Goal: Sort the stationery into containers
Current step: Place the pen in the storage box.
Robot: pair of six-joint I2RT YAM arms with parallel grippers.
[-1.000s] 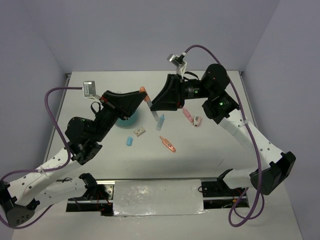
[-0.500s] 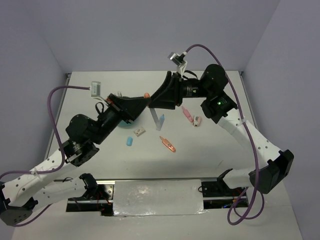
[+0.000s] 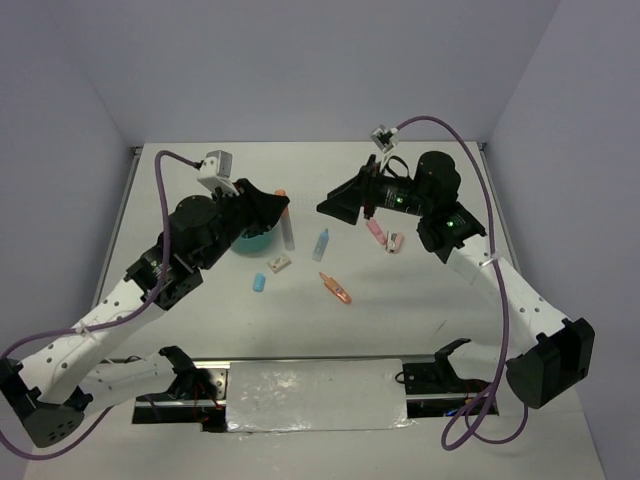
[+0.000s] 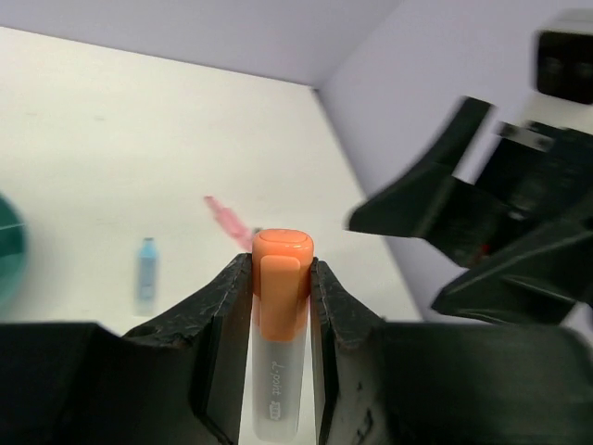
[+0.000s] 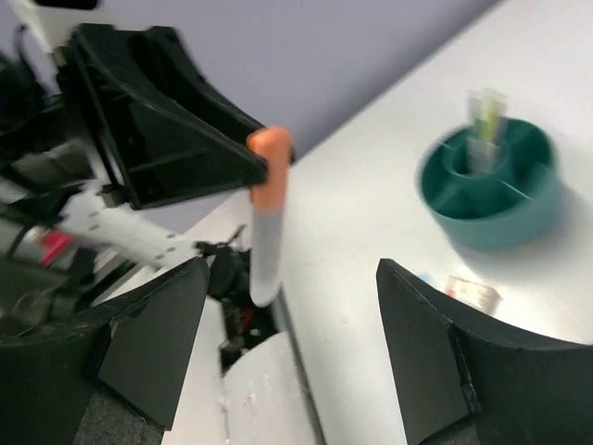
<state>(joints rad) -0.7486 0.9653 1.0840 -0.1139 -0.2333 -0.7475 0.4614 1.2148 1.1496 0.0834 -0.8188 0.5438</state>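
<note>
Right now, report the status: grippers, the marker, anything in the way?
Left gripper shut on orange-capped marker. Right gripper open, empty, close to the marker. Teal organizer near left gripper, nothing seen between.

In the top view the left arm (image 3: 205,230) is hiding the left side of the organizer (image 3: 260,243) from you. In the left wrist view the frame edge is cutting the organizer to a teal sliver, and the lower end of the orange-capped marker (image 4: 278,315) is just above the bottom. In the right wrist view blur is smearing the organizer and the pale piece (image 5: 471,294) just beside it.
</note>
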